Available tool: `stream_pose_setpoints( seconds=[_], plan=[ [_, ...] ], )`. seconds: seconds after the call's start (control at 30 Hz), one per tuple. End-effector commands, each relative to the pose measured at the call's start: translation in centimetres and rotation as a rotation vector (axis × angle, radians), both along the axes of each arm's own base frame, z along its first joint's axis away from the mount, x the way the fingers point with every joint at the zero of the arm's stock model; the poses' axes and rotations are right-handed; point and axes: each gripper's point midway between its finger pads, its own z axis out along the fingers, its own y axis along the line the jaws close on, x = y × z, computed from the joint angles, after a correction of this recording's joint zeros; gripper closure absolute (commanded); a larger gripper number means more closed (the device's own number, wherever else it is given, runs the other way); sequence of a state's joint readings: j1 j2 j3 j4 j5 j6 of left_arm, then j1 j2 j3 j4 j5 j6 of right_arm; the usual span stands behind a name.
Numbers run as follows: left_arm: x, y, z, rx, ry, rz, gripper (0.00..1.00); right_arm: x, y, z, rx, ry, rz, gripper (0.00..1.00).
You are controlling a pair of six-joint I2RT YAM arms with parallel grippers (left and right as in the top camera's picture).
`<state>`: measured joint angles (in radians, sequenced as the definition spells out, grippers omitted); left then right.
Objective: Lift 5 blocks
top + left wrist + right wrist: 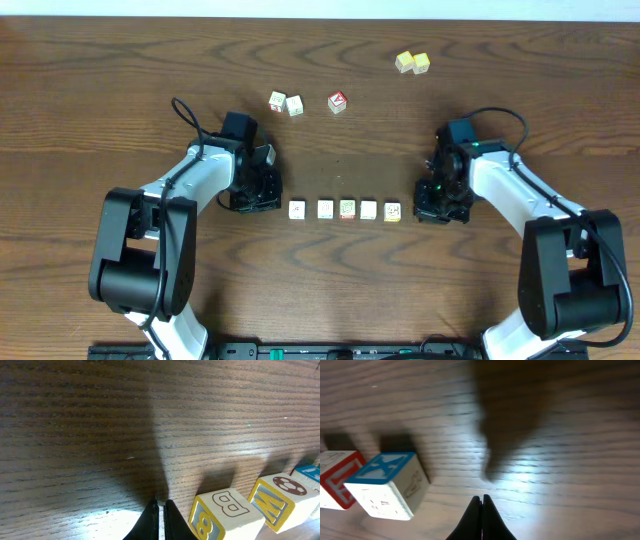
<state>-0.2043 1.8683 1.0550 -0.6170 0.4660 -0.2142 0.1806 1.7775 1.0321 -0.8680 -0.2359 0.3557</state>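
Several small cream blocks stand in a row across the table's middle, from the leftmost block [296,210] to the rightmost block [392,212]. My left gripper [268,200] rests low on the table just left of the row, shut and empty; its wrist view has the gripper [160,505] beside a block marked B [227,512] and a block marked M [277,502]. My right gripper [422,208] sits just right of the row, shut on nothing. In its wrist view the gripper [481,498] lies right of a blue-topped block [390,485] and a red-lettered block [337,485].
Farther back lie two more cream cubes [286,102], a red-faced cube [337,101] and two plain yellow cubes [412,62]. Bare brown wooden tabletop [330,160] surrounds the row.
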Motion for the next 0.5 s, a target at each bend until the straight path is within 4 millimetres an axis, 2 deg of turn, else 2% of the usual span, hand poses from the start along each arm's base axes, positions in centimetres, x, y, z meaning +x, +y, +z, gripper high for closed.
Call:
stream_pose_setpoints(
  seconds=[0.0, 0.13, 0.47],
  plan=[
    [-1.2, -0.52, -0.73, 0.007, 0.038, -0.009, 0.93, -0.21, 0.88, -0.1, 0.002, 0.003, -0.002, 0.99],
    [-1.42, -1.16, -0.73, 0.007, 0.034, -0.031, 0.93, -0.03, 1.3, -0.11, 0.005, -0.007, -0.002, 0.99],
    [-1.54, -1.33, -0.77, 0.014, 0.04, -0.022, 0.93, 0.21, 1.49, -0.1, 0.011, -0.014, -0.014, 0.99]
  ],
)
